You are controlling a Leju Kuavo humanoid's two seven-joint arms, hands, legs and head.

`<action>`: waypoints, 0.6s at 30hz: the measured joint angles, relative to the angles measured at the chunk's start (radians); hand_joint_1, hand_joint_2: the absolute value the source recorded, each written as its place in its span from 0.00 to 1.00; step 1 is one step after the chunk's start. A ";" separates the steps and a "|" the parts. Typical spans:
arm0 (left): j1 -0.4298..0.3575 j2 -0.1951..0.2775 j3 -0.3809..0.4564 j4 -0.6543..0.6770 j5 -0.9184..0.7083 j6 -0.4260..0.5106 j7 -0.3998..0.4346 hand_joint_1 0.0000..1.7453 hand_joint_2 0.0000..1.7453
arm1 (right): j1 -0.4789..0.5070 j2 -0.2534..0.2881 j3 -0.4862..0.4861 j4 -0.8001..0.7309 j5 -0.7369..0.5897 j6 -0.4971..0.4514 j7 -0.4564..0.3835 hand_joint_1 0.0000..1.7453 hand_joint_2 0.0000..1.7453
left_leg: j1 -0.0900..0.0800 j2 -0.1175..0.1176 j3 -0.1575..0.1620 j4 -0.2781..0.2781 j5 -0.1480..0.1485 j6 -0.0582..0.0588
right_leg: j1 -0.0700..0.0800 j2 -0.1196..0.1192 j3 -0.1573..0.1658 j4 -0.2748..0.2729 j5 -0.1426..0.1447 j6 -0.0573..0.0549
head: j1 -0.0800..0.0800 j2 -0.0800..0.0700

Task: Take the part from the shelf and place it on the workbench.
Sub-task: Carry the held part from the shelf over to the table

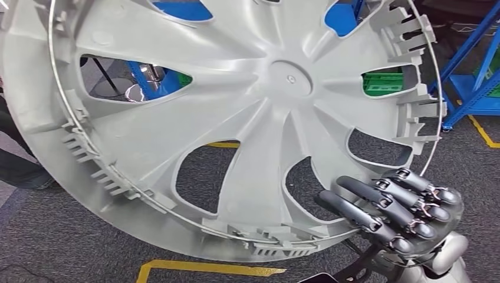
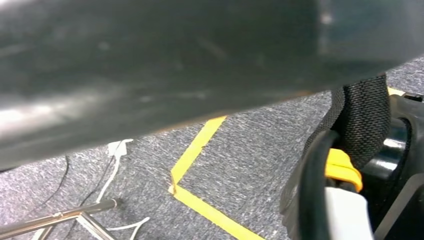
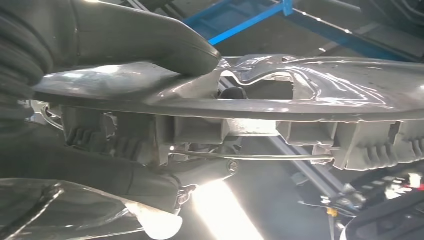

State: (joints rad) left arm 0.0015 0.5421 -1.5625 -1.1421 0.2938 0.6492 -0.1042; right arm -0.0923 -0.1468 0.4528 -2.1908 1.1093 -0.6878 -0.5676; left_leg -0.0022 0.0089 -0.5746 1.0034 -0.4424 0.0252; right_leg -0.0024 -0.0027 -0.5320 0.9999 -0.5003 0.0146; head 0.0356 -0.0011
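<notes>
The part is a large silver wheel cover (image 1: pixel 259 118) with curved spokes, clips and a wire ring around its back. It is held up close in front of me, its back side facing me, above the floor. My right hand (image 1: pixel 395 212) grips its lower right rim, with dark fingers curled over the back edge. In the right wrist view the thumb (image 3: pixel 150 40) presses on one face of the rim (image 3: pixel 310 95) and the fingers (image 3: pixel 100 170) clamp the other. A dark blurred surface (image 2: pixel 150 65) lies very close to the left wrist camera; I cannot tell what it is.
Blue shelf frames (image 1: pixel 471 76) stand at the back right, and a green crate (image 1: pixel 380 82) shows through a cover opening. Yellow tape (image 1: pixel 206 268) marks the grey carpet below. A person's dark leg (image 1: pixel 17 159) is at the far left. Metal stand legs (image 2: pixel 60 217) lie on the floor.
</notes>
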 joint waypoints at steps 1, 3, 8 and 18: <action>0.000 0.000 0.000 0.000 0.000 -0.001 -0.001 0.00 0.00 | 0.000 0.001 0.000 0.000 0.000 0.000 0.000 1.00 1.00 | 0.000 0.000 0.000 -0.002 0.003 -0.001 | 0.001 0.000 -0.001 0.000 0.001 -0.002 | 0.000 0.000; 0.000 0.000 0.000 0.000 0.000 -0.002 -0.003 0.00 0.00 | 0.000 0.001 0.000 0.000 0.000 0.000 -0.001 1.00 1.00 | 0.001 0.000 0.000 -0.008 0.010 -0.010 | 0.002 -0.002 -0.004 0.001 0.004 -0.007 | 0.000 0.000; 0.000 0.000 0.000 0.000 0.001 -0.003 -0.005 0.00 0.00 | 0.000 0.002 0.000 0.000 0.000 0.000 -0.002 1.00 1.00 | 0.002 -0.001 -0.002 -0.016 0.021 -0.028 | 0.003 -0.002 -0.011 0.002 0.010 -0.014 | 0.000 0.000; 0.000 -0.001 0.000 0.000 0.001 -0.004 -0.007 0.00 0.00 | -0.001 0.006 -0.001 0.000 0.007 0.000 -0.009 1.00 1.00 | 0.002 -0.001 -0.008 -0.016 0.025 -0.034 | 0.002 -0.002 -0.017 0.003 0.013 -0.013 | 0.001 0.000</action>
State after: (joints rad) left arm 0.0015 0.5413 -1.5625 -1.1421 0.2945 0.6449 -0.1113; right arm -0.0933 -0.1406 0.4522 -2.1908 1.1160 -0.6878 -0.5763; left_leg -0.0003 0.0083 -0.5829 0.9876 -0.4176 -0.0092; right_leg -0.0001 -0.0050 -0.5485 1.0033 -0.4875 0.0017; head 0.0362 -0.0011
